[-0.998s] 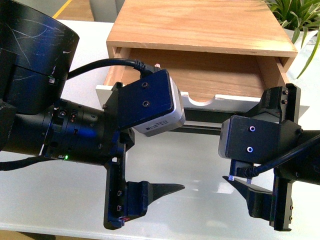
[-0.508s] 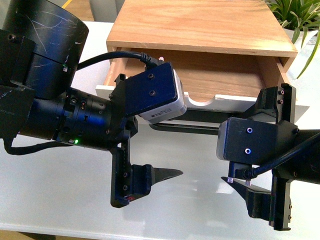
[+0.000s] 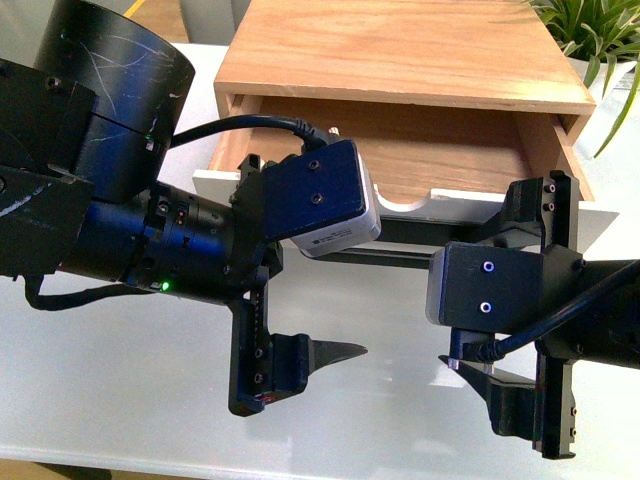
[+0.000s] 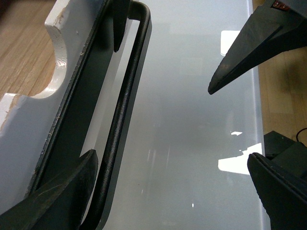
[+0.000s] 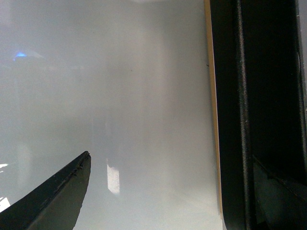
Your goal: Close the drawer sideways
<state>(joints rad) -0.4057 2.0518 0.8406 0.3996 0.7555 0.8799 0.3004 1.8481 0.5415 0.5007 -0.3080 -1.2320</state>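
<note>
Nearest the camera, two grippers hover over one glossy white table (image 3: 120, 380), their tips pointing at each other across a bare stretch of tabletop. Each arm is turned on its side, so one finger sits low and close to the viewer and the other lies farther back, by the drawer.

In its own wrist view the left gripper (image 4: 168, 191) has its fingers spread wide apart, with nothing between them but table. Its far finger (image 4: 62, 191) lies right along the black handle; whether it touches cannot be told. The right gripper (image 5: 168, 191) is likewise spread wide and holds nothing.

Just beyond both grippers runs one long black bar handle (image 3: 400, 258), fixed across a white front panel with a half-round notch in its top edge.

Behind that panel, one shallow light-wood drawer (image 3: 440, 160) stands pulled partly out, its bare wooden bottom showing.

Farther from the grippers, the drawer slides into one light-wood cabinet (image 3: 400, 50) with a flat top, sitting on the same table.

Beyond the cabinet, on the right gripper's side, green leaves of one plant (image 3: 600, 30) show. On the left gripper's side, a strip of wooden floor (image 3: 165, 18) is visible past the table's edge.
</note>
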